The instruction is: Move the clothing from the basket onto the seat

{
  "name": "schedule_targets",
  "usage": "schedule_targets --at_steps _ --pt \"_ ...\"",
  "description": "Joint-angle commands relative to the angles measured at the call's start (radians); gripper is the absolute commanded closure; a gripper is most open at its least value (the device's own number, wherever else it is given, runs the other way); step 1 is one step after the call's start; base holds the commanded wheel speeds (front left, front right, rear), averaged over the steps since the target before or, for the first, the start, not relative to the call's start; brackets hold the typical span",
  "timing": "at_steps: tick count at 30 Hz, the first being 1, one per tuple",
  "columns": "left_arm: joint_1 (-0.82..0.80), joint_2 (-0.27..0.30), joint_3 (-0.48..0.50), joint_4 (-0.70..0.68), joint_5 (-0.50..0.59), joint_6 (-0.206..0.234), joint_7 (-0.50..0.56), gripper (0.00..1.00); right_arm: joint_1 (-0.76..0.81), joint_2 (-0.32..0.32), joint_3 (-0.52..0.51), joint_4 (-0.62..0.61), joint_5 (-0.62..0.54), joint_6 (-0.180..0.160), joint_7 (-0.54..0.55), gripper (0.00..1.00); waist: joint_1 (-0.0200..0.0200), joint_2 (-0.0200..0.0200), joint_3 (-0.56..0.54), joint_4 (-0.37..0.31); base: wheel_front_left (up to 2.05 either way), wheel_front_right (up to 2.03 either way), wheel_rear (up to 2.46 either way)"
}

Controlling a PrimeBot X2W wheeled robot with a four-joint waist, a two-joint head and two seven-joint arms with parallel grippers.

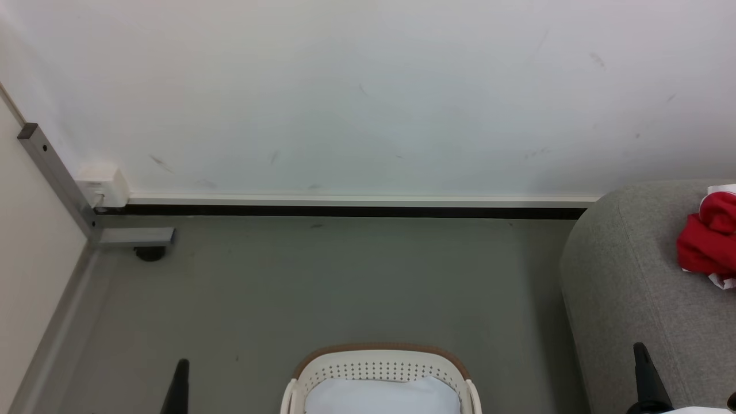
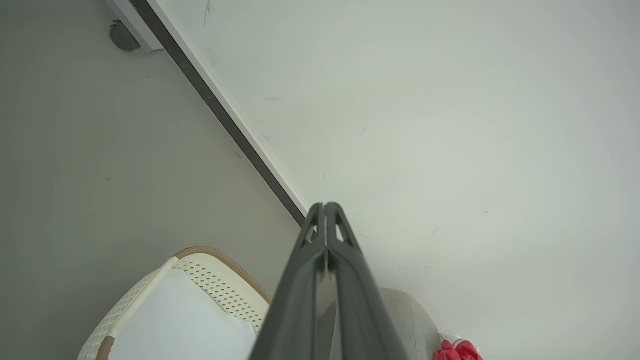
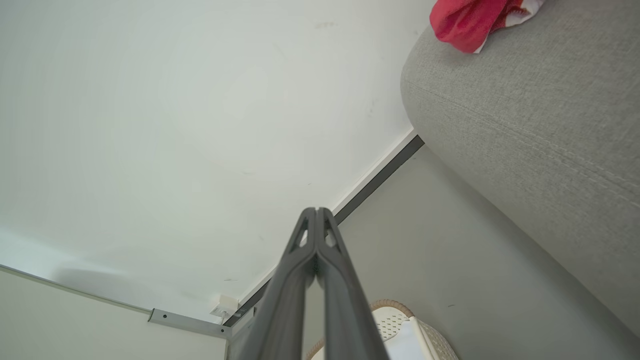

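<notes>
The clothing (image 1: 708, 238), a bright red bundle with white trim, lies on the seat (image 1: 627, 287), a grey sofa at the right. It also appears as the clothing (image 3: 467, 20) on the seat (image 3: 525, 115), and as the clothing (image 2: 457, 351) on the seat (image 2: 405, 315). The cream basket (image 1: 379, 365) with its brown rim stands on the floor at bottom centre, its inside a pale white surface. My left gripper (image 1: 181, 374) is left of the basket, shut and holding nothing. My right gripper (image 1: 643, 359) is in front of the seat, shut and holding nothing. The left gripper (image 2: 325, 207) and right gripper (image 3: 316, 212) show closed fingers.
A white wall with a black baseboard (image 1: 345, 211) runs behind the grey floor (image 1: 345, 282). At the far left stand a grey metal frame (image 1: 57, 178) with a round foot (image 1: 149, 253) and a white box (image 1: 103, 184). The basket (image 2: 220, 280) and basket (image 3: 395, 312) sit low.
</notes>
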Motion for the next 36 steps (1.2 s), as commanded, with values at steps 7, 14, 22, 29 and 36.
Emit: schedule_targets --at_steps 7,14,22,29,36 --pt "-0.035 0.002 0.012 -0.01 -0.091 0.001 0.021 1.0 -0.03 -0.01 -0.015 -0.023 0.091 -0.001 0.024 1.0 -0.0001 -0.0001 0.002 0.002 0.0 0.0 0.0" --pt "-0.049 0.001 0.016 -0.01 -0.157 0.001 0.04 1.0 -0.035 -0.01 -0.023 -0.029 0.162 -0.001 0.043 1.0 -0.0001 -0.0001 0.005 0.005 0.0 0.0 0.0" --pt "-0.065 -0.001 0.022 -0.01 -0.228 0.001 0.061 1.0 -0.044 -0.011 -0.032 -0.038 0.237 -0.001 0.064 1.0 -0.0001 -0.0001 0.008 0.007 0.0 0.0 0.0" --pt "-0.077 -0.002 0.027 -0.01 -0.287 0.001 0.078 1.0 -0.048 -0.011 -0.04 -0.044 0.298 -0.001 0.08 1.0 -0.0001 -0.0001 0.01 0.01 0.0 0.0 0.0" --pt "-0.088 -0.004 0.031 -0.01 -0.342 0.001 0.093 1.0 -0.054 -0.011 -0.047 -0.049 0.357 -0.001 0.095 1.0 -0.0001 -0.0001 0.013 0.012 0.0 0.0 0.0"
